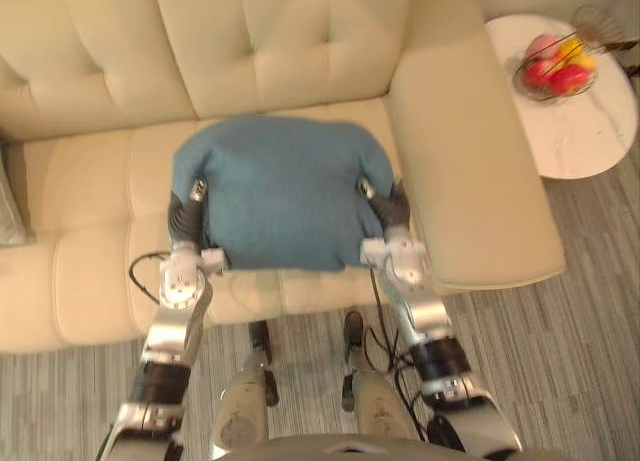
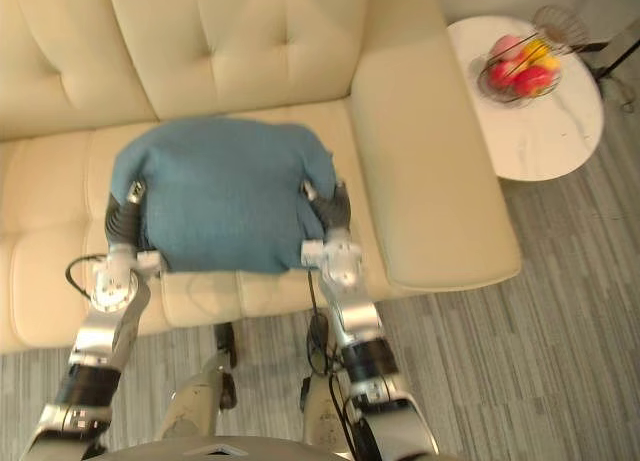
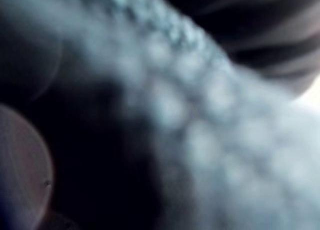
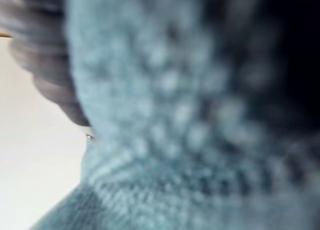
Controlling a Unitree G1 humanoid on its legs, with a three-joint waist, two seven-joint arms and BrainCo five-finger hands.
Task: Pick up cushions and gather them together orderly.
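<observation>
Two hands are set against the blue cushion [image 1: 283, 193], left hand [image 1: 188, 213] at its left edge, right hand [image 1: 392, 209] at its right; the sofa seat [image 1: 90, 281] lies beneath. It is clasped at both edges.

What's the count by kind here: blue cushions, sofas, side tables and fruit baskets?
Blue cushion: 1
Cream sofa: 1
Round white side table: 1
Wire basket of fruit: 1
Total: 4
</observation>
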